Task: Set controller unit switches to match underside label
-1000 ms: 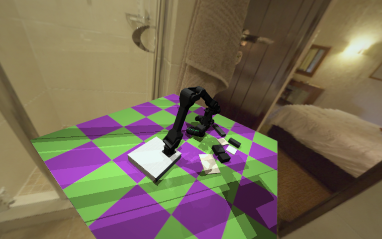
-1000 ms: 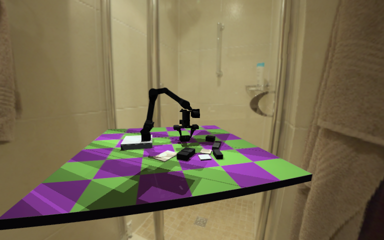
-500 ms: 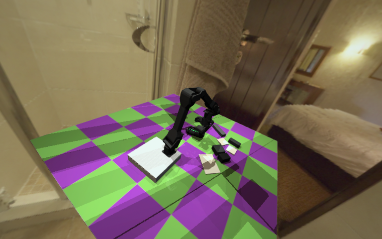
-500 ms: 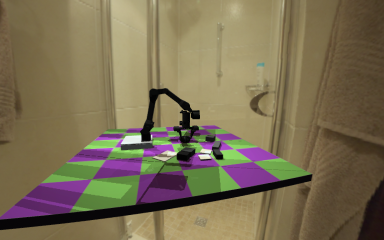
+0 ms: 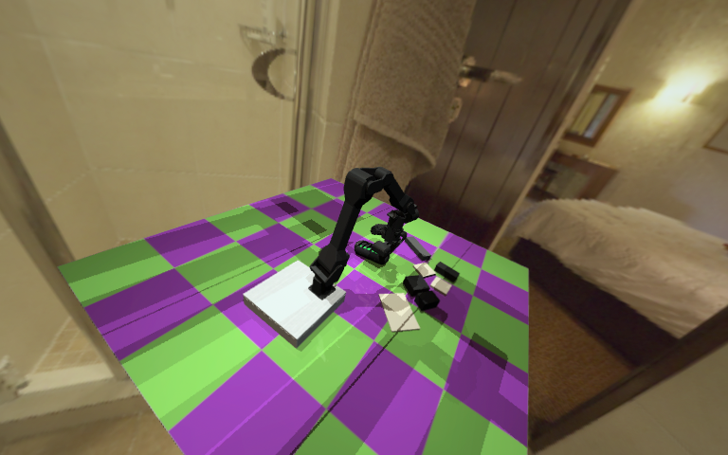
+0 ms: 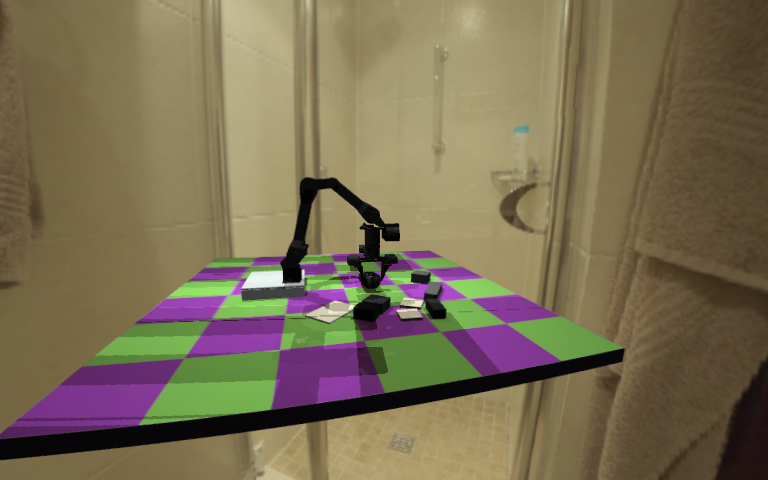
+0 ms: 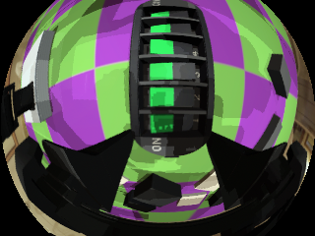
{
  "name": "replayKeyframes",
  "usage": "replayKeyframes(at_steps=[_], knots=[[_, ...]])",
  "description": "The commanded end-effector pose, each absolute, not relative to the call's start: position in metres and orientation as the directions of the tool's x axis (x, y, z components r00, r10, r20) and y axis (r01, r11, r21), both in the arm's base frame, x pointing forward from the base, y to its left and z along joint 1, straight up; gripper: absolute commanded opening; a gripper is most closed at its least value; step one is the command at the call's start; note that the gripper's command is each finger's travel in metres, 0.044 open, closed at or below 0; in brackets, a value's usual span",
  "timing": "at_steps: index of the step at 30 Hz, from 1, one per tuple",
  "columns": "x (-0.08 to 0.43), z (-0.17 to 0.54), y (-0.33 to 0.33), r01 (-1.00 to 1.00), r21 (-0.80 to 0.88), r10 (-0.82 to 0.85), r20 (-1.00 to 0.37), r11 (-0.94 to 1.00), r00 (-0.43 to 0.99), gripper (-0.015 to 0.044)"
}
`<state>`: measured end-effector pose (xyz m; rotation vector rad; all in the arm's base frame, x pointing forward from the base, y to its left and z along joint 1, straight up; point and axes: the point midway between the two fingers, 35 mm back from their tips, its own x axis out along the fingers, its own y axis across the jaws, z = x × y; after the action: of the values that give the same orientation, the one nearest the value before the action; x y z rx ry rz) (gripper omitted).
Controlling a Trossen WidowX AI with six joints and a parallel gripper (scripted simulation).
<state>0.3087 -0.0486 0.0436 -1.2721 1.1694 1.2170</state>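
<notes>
Six switches sat in a row on the dark controller unit (image 5: 370, 250) (image 6: 370, 279) (image 7: 172, 146), and you had its top facing up at your wrist camera. The unit was right at your hand (image 5: 387, 254) (image 6: 371, 276) (image 7: 171, 136), with the end marked ON between the fingertips. Your fingers stood quite wide, but they looked snug on both long sides, so I think you were holding it by that end. Its long way ran out from between the fingers, toward the top of the wrist view, and the rest of it stuck out past your grip. It looked to be up off the checkered tabletop (image 5: 289, 408) (image 6: 215, 384) (image 7: 115, 95), but how high was hard to tell. You had just one arm, so that one had to do it all

The label underneath was hidden, so you could not know the right switches yet. I think the next job was to set the unit down, switches up, and let go of it. Held at one end, it might droop or slip. No box or bin with things in it could be seen; the dark blocks (image 5: 415, 284) (image 6: 368, 309) (image 7: 157, 189) and pale cards (image 5: 398, 312) (image 6: 329, 312) just lay loose, well apart from the arm's white base (image 5: 287, 300) (image 6: 260, 281) (image 7: 43, 84)
</notes>
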Motion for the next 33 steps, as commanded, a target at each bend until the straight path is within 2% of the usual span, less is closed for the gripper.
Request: replayKeyframes(at_steps=[1, 26, 30, 33], knots=[[0.307, 0.039, -0.046, -0.998, -0.027, -0.003, -1.000, -0.056, 0.027, 0.0338], [0.309, 0.030, -0.048, -0.998, -0.030, -0.011, -0.999, -0.053, 0.031, 0.0338], [0.308, 0.029, -0.048, -0.998, -0.030, -0.012, -0.999, -0.053, 0.031, 0.0440], [0.308, 0.029, -0.048, -0.998, -0.030, -0.012, -0.999, -0.053, 0.031, 0.0440]])
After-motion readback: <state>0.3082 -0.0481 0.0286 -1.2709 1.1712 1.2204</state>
